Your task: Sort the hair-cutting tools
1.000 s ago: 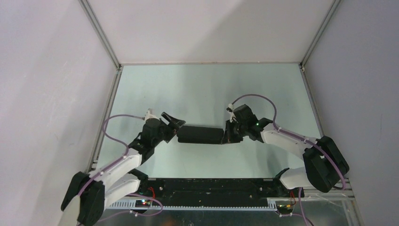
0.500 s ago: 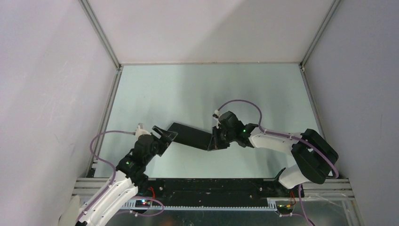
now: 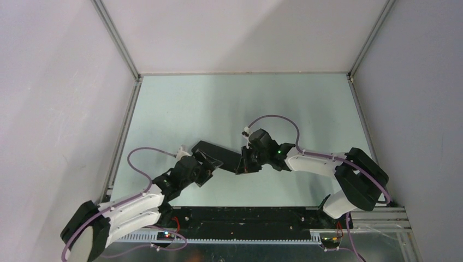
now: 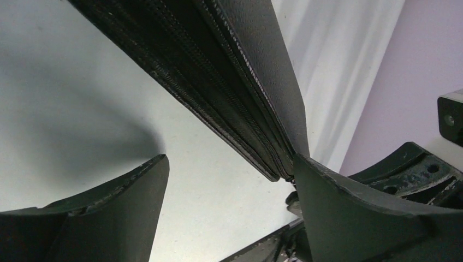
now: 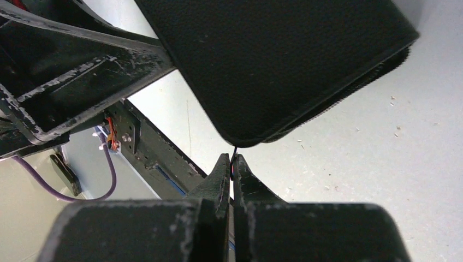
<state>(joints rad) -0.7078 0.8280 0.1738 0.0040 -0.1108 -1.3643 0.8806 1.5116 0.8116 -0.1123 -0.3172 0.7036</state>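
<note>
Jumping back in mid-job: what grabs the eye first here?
A black zip case slants across the middle of the top view. The right hand, shut, pinches a thin tab at its corner, while the left hand stands wide open at its front long side.

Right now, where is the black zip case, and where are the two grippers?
black zip case [image 3: 219, 155]: top view, middle of its flat side.
left gripper [image 4: 229, 164]: left wrist view, gap between its open fingertips.
right gripper [image 5: 231, 160]: right wrist view, seam between its shut fingertips.
</note>
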